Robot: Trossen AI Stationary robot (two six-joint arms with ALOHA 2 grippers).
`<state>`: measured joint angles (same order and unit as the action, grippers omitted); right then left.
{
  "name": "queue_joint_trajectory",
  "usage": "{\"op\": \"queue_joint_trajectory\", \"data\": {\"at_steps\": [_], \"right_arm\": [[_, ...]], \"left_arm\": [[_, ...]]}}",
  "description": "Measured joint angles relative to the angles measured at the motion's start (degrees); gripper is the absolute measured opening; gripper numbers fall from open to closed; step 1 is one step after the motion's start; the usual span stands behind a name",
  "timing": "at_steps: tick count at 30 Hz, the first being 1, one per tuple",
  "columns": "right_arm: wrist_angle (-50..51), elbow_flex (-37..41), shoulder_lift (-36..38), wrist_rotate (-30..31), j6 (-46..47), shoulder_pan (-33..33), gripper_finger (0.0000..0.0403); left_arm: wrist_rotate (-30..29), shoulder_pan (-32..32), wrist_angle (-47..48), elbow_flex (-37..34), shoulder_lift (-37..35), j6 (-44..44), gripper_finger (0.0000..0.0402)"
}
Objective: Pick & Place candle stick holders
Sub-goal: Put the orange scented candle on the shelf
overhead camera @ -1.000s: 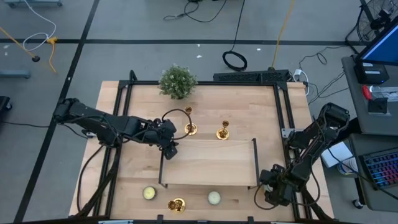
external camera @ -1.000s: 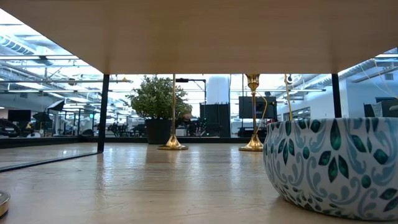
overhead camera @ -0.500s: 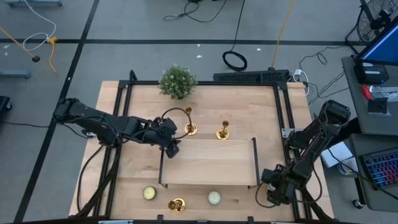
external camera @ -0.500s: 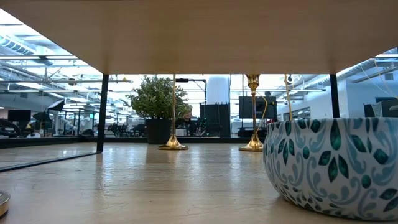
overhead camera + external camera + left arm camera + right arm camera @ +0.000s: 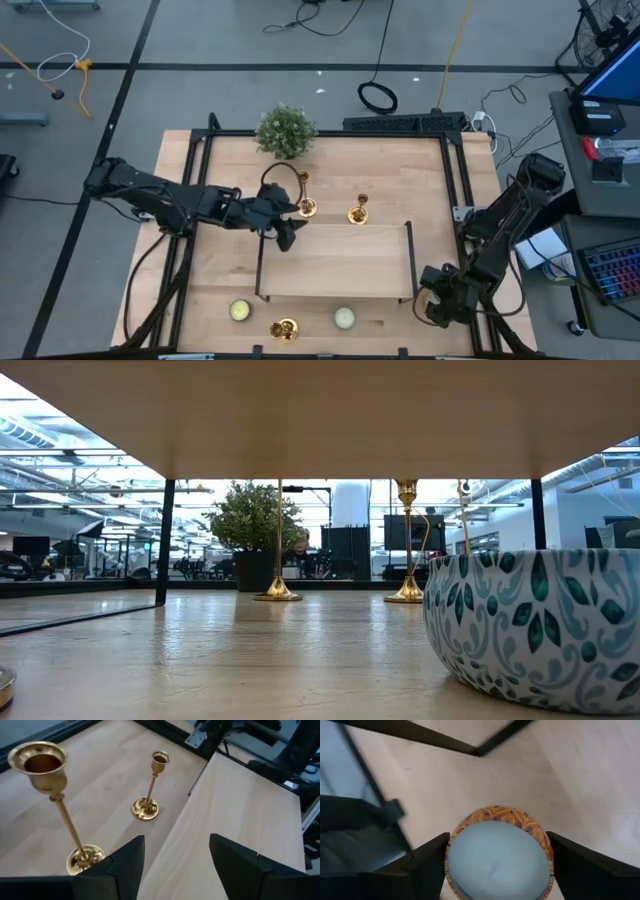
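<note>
Two gold candle stick holders (image 5: 305, 205) (image 5: 358, 212) stand on their round bases on the table, just beyond a raised wooden shelf (image 5: 335, 262). The left wrist view shows both, the taller one (image 5: 55, 805) and the shorter one (image 5: 150, 790). A third candle stick holder (image 5: 284, 328) sits at the near edge between two candles. My left gripper (image 5: 287, 238) (image 5: 175, 865) hovers open over the shelf's far left corner, with nothing between its fingers. My right gripper (image 5: 440, 308) (image 5: 499, 870) is closed at the near right. Its fingers grip a bowl (image 5: 497, 855) between them.
A bushy green plant (image 5: 286, 130) stands at the far edge. Pale candles (image 5: 240, 311) (image 5: 344, 318) lie near the front edge. The patterned bowl (image 5: 530, 630) is held off the table at the near right, by the shelf's leg. A black frame runs along the table's sides.
My left gripper has risen a little, tipped its fingers upward toward level, and shifted slightly toward the table's right over the shelf corner. My right gripper has risen a little with the bowl. The candle stick holders have stayed where they were.
</note>
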<state>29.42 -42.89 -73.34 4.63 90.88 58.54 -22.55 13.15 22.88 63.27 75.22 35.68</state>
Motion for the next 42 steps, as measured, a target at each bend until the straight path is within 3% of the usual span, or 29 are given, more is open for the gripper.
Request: {"op": "queue_joint_trajectory", "data": {"at_steps": [3,11,19,25,35,42], "right_arm": [[-2.85,0.00,2.19,-0.65,0.53,0.04,0.0294],[-16.41,-0.02,9.67,-12.32,2.89,0.07,0.0294],[-28.83,-0.07,17.88,-8.02,-0.11,-3.36,0.0294],[-37.20,-0.07,23.28,0.19,-11.00,-11.46,0.0294],[-45.84,-0.11,23.47,-0.16,-28.20,-31.50,0.0295],[-45.17,-1.31,17.49,-2.23,-33.71,-39.53,0.0295]], "left_arm": [[-0.11,-0.04,-1.45,0.17,-1.03,0.01,0.0230],[0.56,-0.60,0.60,0.01,-3.79,-0.44,0.0230],[1.52,-1.41,0.14,0.08,-4.59,-0.66,0.0230],[2.74,-1.42,-0.53,0.06,-4.48,-0.52,0.0230],[6.21,-1.42,-8.48,0.06,-4.46,-0.83,0.0230],[7.35,-1.16,-10.77,0.06,-4.80,-0.83,0.0230]]}}
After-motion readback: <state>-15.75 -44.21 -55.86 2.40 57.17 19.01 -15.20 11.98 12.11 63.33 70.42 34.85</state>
